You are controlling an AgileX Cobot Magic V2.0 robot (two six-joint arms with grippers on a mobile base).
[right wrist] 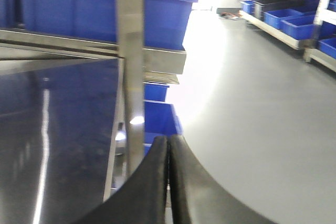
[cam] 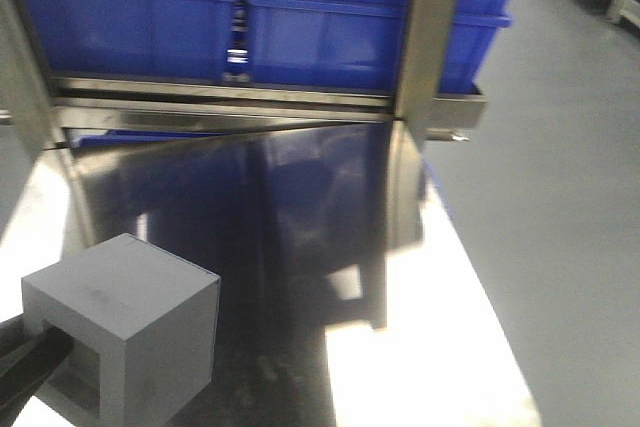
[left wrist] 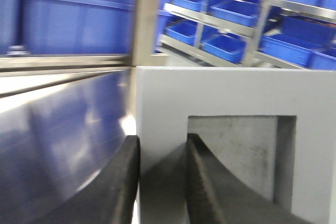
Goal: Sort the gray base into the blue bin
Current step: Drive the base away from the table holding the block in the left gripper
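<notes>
Gray base [cam: 150, 327], lower edge off-frame

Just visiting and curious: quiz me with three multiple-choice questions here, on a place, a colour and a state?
1. Where does the left gripper grip the gray base? A the wall by its recess; B its top; C underneath.
2. Shelf bins colour? A green; B blue; C white.
3. The right gripper is: A wide open; B holding a cup; C shut, empty.
1A, one finger sits inside the recess; 2B, plainly blue; 3C, fingers meet with nothing between.
</notes>
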